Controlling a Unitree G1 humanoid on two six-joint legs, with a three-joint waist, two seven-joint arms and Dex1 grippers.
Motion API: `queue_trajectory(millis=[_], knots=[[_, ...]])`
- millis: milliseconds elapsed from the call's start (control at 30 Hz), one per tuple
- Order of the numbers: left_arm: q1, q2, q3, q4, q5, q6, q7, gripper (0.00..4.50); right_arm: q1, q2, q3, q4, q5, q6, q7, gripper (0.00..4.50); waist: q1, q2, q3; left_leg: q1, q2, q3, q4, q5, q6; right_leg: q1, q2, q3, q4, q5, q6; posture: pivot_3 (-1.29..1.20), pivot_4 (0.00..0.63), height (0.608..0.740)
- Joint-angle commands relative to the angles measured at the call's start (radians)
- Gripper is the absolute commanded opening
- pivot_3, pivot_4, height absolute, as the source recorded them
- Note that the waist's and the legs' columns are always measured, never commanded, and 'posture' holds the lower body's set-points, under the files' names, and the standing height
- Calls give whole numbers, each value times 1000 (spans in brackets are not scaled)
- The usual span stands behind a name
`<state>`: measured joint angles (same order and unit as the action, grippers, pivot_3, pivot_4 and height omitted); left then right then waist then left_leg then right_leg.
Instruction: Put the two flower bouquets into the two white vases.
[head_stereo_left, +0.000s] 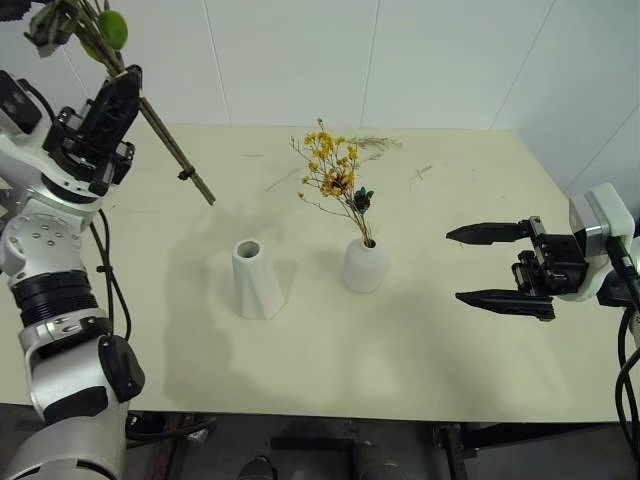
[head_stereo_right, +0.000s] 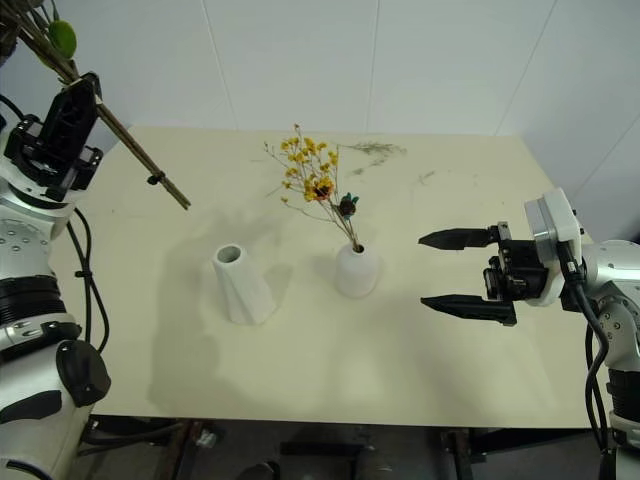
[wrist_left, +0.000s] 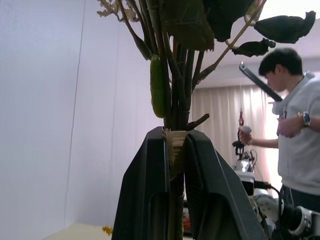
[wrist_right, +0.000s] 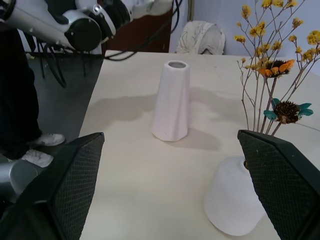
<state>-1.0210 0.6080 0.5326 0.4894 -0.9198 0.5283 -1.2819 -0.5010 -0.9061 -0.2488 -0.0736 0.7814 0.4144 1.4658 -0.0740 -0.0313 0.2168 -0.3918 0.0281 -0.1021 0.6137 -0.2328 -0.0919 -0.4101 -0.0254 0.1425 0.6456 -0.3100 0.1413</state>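
The larger bouquet (head_stereo_left: 160, 135) is held high at the table's far left, with my left gripper (head_stereo_left: 125, 85) shut on its bound stems (wrist_left: 175, 145). The cut ends slant down toward the table's middle and the leafy head runs off the top edge. A slim yellow spray (head_stereo_left: 330, 175) stands in the short rounded white vase (head_stereo_left: 365, 265) near the table's centre. Just left of it, the taller tapered white vase (head_stereo_left: 257, 280) stands upright with nothing in its mouth. My right gripper (head_stereo_left: 500, 265) hovers open, level, to the right of the rounded vase (wrist_right: 232, 200) and apart from it.
Loose dried twigs (head_stereo_left: 375, 143) lie at the back of the cream table (head_stereo_left: 450, 370), with a few more bits (head_stereo_left: 420, 175) to their right. A white wall stands behind the table. In the left wrist view, a person (wrist_left: 295, 130) stands off to the side.
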Motion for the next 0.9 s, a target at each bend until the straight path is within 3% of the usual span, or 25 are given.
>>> queue_trajectory(millis=[33, 567, 900], knots=[[-30, -26, -13, -31, -26, 1, 3, 138, -40, 9, -31, 11, 54, 20, 14, 4500, -2, 0, 0, 0, 0, 0, 0, 0, 0, 0, 0, 0, 0, 0, 0, 0, 150, 740], [37, -86, -77, -71, -20, 41, -26, 138, -44, 30, -27, 10, 25, 12, -8, 4500, -4, 0, 0, 0, 0, 0, 0, 0, 0, 0, 0, 0, 0, 0, 0, 0, 150, 740], [51, -78, -110, -52, -13, 46, -66, 138, -7, -50, -71, 56, 15, -5, 61, 4500, -3, 0, 0, 0, 0, 0, 0, 0, 0, 0, 0, 0, -1, 0, 0, 0, 150, 740]])
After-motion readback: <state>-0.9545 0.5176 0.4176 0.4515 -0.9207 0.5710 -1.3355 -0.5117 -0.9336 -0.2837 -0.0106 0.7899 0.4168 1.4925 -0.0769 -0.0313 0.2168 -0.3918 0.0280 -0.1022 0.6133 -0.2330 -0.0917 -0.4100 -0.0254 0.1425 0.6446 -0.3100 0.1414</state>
